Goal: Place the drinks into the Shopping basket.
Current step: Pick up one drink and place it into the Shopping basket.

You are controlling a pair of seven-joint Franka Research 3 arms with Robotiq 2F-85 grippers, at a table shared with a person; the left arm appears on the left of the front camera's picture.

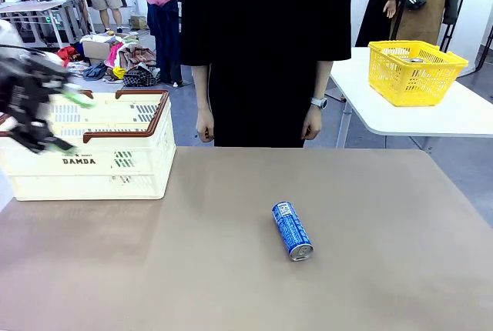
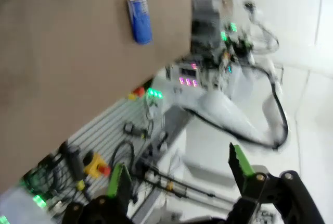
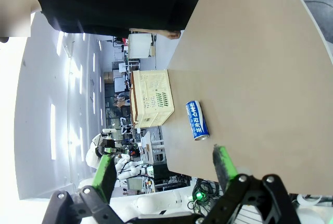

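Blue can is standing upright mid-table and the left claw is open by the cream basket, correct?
Not quite. The blue can lies on its side, not upright, as the front view shows. The rest holds: it is mid-table, and the left claw is open by the cream basket.

Bright, even room light. Faint shadow by can (image 1: 291,231). Blur on left gripper (image 1: 72,123). Left wrist view fuzzy. Wrist views bend at edges.

Blue can (image 1: 292,231) lies alone mid-way across the table (image 1: 385,285), bare top on every side. Shopping basket (image 1: 115,154) blocks the far left corner, top open. The left gripper (image 1: 68,122) crowds the basket's left end. Person (image 1: 266,54) stands at the far edge, centre, hands hanging.
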